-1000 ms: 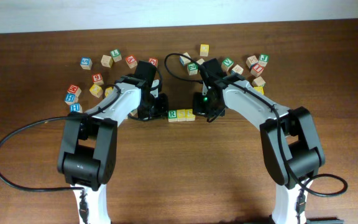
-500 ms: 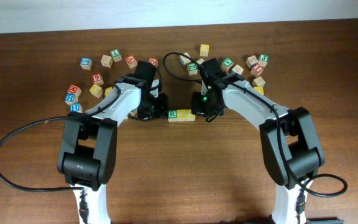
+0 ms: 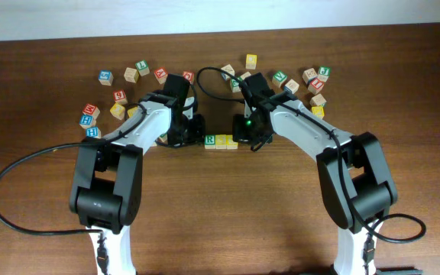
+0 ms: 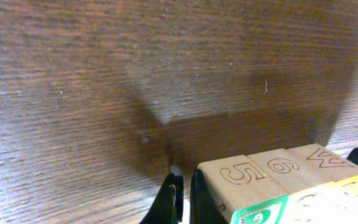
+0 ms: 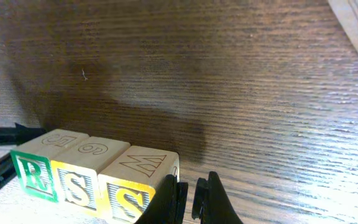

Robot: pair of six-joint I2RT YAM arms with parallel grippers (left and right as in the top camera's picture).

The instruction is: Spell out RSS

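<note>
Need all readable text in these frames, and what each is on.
"R": green letter, R cube.
"S": yellow face, middle cube.
"S": yellow face, end cube.
"5": engraved in bare wood, R cube's adjacent face.
"6": same, middle cube.
"W": same, end cube.
Loose cubes, overhead: letters too small to read.

I get the overhead looking down at a slant on the whole tabletop (image 3: 220, 206), far off. My two wrist views sit low and close, skimming the wood from opposite ends of the block row (image 5: 86, 177): lower right in the left one, lower left in the right.
</note>
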